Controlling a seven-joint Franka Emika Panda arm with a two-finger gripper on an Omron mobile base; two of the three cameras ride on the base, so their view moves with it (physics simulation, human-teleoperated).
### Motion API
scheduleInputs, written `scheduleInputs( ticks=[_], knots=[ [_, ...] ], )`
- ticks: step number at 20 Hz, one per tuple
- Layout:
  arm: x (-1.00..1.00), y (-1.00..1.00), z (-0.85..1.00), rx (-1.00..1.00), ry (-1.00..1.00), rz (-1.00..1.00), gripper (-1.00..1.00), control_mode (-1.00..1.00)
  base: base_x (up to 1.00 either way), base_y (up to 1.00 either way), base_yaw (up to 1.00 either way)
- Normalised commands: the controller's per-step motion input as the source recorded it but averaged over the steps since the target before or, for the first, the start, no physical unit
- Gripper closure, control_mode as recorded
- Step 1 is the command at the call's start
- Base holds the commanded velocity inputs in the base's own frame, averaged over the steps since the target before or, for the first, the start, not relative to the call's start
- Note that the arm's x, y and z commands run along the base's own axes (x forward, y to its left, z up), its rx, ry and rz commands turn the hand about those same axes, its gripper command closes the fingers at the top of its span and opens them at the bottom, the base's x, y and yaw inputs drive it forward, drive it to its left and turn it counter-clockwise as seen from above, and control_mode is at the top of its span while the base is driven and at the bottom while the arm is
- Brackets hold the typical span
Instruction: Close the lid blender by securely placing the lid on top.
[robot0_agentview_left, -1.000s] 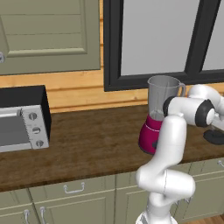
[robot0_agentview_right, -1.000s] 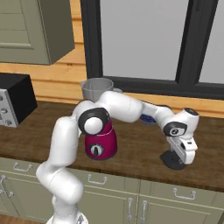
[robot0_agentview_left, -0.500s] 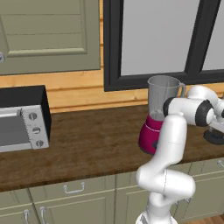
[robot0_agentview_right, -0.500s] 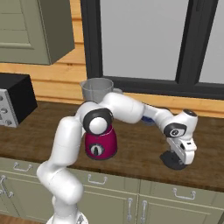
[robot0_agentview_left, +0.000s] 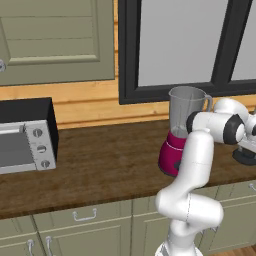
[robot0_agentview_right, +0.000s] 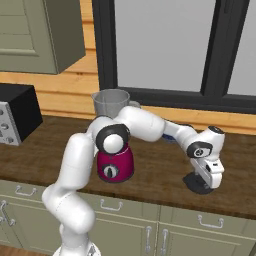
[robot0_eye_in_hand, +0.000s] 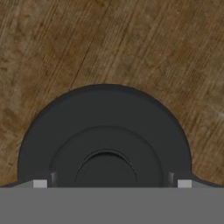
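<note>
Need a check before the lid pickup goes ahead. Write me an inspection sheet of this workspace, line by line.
Surface: dark wooden counter, bare grain around the lid in the hand view.
Job's things: blender upright, magenta base, clear jar open at the top, no lid on it; lid lying flat on the counter to the blender's right, apart from it.
Clutter: toaster oven at the counter's left end.
Grippers: gripper open, pointing down right over the lid, its fingertips either side of it, nothing held.
Cables: nothing seen.
Surroundings: dark-framed window behind the blender, grey-green wall cabinet upper left, drawers and cabinet doors below the counter.
</note>
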Motion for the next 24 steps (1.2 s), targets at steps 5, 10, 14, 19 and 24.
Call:
scheduleInputs(
  ticks=[5, 10, 14, 19, 24],
  knots=[
    [0.00, 0.00, -0.05, 0.00, 0.00, 0.00, 1.00, -1.00, 0.00, 0.00, 0.00],
    [0.02, 0.00, -0.10, -0.02, 0.00, 0.00, 1.00, -1.00, 0.00, 0.00, 0.00],
    [0.00, 0.00, -0.01, 0.00, -0.02, 0.00, 1.00, -1.00, 0.00, 0.00, 0.00],
    [0.00, 0.00, 0.00, 0.00, 0.00, 0.00, 1.00, -1.00, 0.00, 0.00, 0.00],
    [-0.13, 0.00, 0.24, 0.03, -0.03, 0.00, 1.00, -1.00, 0.00, 0.00, 0.00]
  ],
)
